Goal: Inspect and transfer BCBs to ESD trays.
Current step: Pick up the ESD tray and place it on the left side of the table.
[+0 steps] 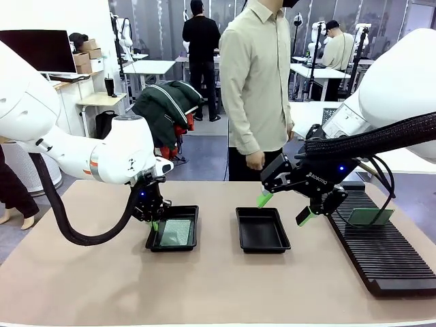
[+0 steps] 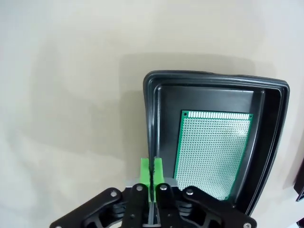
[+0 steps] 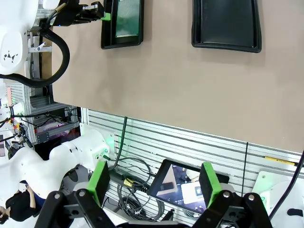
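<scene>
The left gripper [image 2: 152, 165] is clamped on the filled tray [image 2: 216, 80]. Its two green pads press together on one thin side wall, with the rim running up between them. Pinching the wall rather than reaching inside keeps the fingers off the part, and it looks like a hold meant to steady or shift the tray as a whole.

Inside that tray, a circuit board [image 2: 213, 152] lies flat on the floor with its pale, perforated face up. It sits a little clear of the pinched wall, so the pads touch plastic only. Lying flat below the raised rim, it should stay put if the tray slides.

Beside the filled tray, toward the robot's right, an empty tray [image 1: 262, 250] sits square on the table [image 1: 102, 286], apart from its neighbour and ready for the next part.

Above and just beyond the empty tray's far right corner, the right gripper [image 1: 285, 208] hangs with its jaws spread wide and nothing between them.

Farther from the filled tray, past the empty one, a long black slotted rack [image 1: 381, 262] holds a second board [image 1: 370, 216] propped on edge, which leaves an edge free to be grasped.

Across the table from the empty tray, a person [image 1: 255, 88] stands with arms lowered, touching nothing.
</scene>
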